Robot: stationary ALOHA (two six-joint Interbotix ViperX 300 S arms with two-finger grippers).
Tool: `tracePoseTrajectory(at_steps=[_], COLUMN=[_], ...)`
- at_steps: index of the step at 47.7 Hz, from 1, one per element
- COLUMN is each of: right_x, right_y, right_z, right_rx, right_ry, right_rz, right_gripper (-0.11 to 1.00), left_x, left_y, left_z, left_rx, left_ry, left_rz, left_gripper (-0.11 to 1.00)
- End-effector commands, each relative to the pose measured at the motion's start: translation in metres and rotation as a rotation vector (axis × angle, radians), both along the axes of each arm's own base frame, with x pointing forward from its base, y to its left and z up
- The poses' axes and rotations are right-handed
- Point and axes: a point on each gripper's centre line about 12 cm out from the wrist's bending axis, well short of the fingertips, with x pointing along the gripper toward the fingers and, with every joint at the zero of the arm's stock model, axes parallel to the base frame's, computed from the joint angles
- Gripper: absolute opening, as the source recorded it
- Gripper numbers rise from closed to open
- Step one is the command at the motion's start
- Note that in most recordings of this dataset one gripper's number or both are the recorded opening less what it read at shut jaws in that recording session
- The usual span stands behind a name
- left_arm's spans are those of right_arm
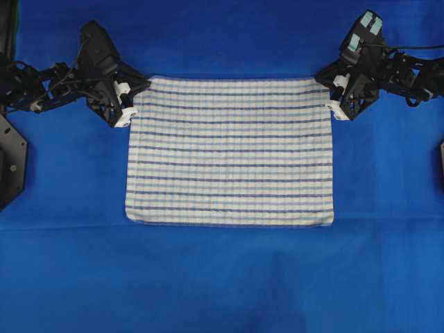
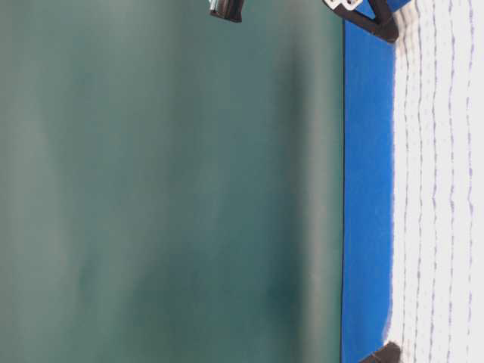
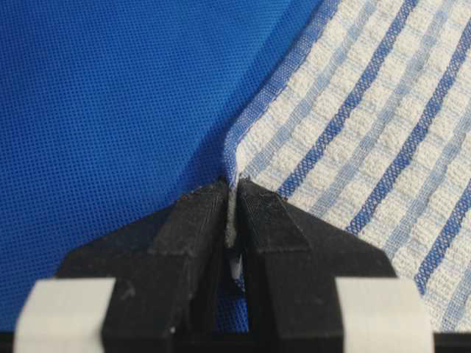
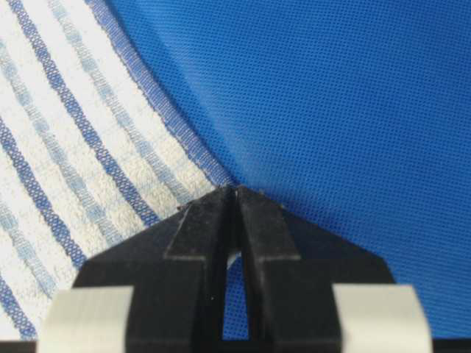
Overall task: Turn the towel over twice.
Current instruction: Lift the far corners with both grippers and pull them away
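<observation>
The towel (image 1: 229, 149) lies flat on the blue sheet, white with dark-blue and light-blue stripes and checks facing up. My left gripper (image 1: 144, 84) is at its far left corner. In the left wrist view the left gripper (image 3: 232, 193) is shut, and the towel (image 3: 368, 110) has its hemmed corner pinched and lifted slightly between the black tips. My right gripper (image 1: 320, 75) is at the far right corner. In the right wrist view the right gripper (image 4: 235, 193) is shut on the tip of that corner of the towel (image 4: 66, 147). The table-level view shows the towel (image 2: 439, 189) lying flat.
The plain blue table sheet (image 1: 222, 277) spreads wide around the towel, with free room in front and to both sides. A black arm base (image 1: 10, 159) stands at the left edge. A dark green backdrop (image 2: 166, 189) rises behind the table.
</observation>
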Motion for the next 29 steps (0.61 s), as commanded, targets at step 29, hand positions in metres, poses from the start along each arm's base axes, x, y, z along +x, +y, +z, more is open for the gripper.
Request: tracePoseTrajectory(at_steps=[29], right_x=[-0.004], right_y=[-0.085], right_z=[0.124], right_rx=[-0.250], right_ry=[-0.126], right_rz=[-0.127], right_gripper=[0.05], left_x=[0.005], left_y=[0.055], left_z=[0.126], left_rx=[0.210], left_ry=[-0.318], left_rz=[0.141], left_gripper=[0.03])
